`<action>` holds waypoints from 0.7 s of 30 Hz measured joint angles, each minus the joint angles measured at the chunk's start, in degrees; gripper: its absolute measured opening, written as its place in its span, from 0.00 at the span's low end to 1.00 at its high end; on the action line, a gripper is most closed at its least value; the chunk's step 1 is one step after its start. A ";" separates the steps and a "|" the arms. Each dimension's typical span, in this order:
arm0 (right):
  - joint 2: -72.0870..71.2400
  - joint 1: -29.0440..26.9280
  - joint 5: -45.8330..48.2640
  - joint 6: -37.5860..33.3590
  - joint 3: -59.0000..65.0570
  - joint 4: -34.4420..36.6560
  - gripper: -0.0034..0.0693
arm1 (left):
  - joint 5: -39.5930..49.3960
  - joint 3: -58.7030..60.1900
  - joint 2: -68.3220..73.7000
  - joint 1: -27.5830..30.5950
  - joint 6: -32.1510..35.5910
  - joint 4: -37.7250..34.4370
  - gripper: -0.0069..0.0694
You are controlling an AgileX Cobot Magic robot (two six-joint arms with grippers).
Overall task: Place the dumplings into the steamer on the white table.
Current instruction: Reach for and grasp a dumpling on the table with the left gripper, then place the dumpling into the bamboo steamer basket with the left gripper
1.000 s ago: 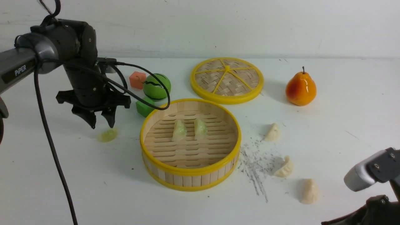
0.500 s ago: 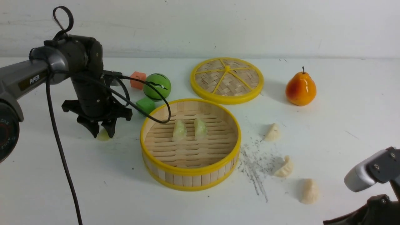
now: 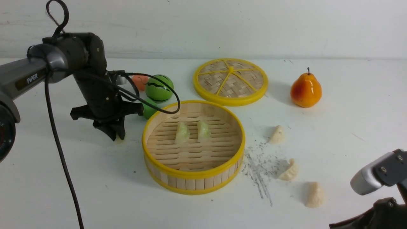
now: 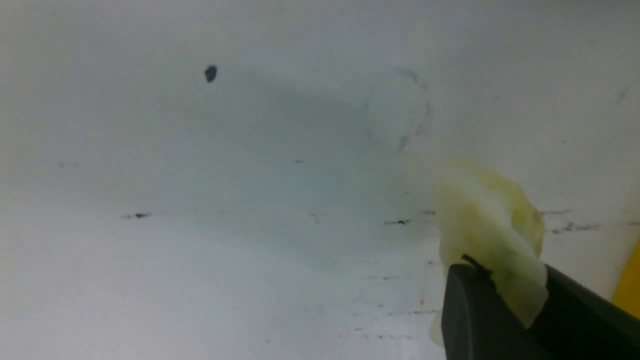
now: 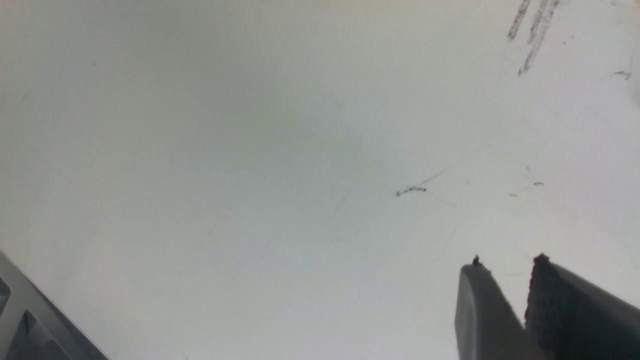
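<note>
Your white bench (image 3: 349, 127) carries the steamer (image 3: 194, 174) at its middle, with the woven lid (image 3: 231, 81) behind it and an orange pear (image 3: 306, 90) further right. Left of the steamer you have a green ball (image 3: 160, 88), an orange cube (image 3: 140, 81) and a green cube (image 3: 147, 109). Right of it, three cream dumplings (image 3: 290, 170) lie apart by grey scuff marks (image 3: 259, 165).

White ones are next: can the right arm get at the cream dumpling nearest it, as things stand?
Probably yes. That cream dumpling lies on open table just ahead of the right arm, nothing between them; the steamer sits well off to its left.
</note>
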 joint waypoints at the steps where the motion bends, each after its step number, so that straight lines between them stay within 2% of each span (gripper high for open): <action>1: 0.00 0.00 -0.02 0.00 0.00 0.00 0.25 | 0.00 0.00 -0.32 0.00 0.00 -0.15 0.21; 9: 0.00 0.00 -0.17 0.00 0.00 0.00 0.26 | -1.38 0.00 -6.84 0.00 0.20 -2.78 0.21; 16: 0.00 0.00 -0.17 0.00 0.00 0.00 0.26 | -0.43 0.00 -9.50 -2.38 4.49 -15.81 0.21; 21: 0.00 0.00 -0.17 0.00 0.00 0.00 0.27 | -3.84 0.00 -8.75 -6.63 5.05 -18.73 0.21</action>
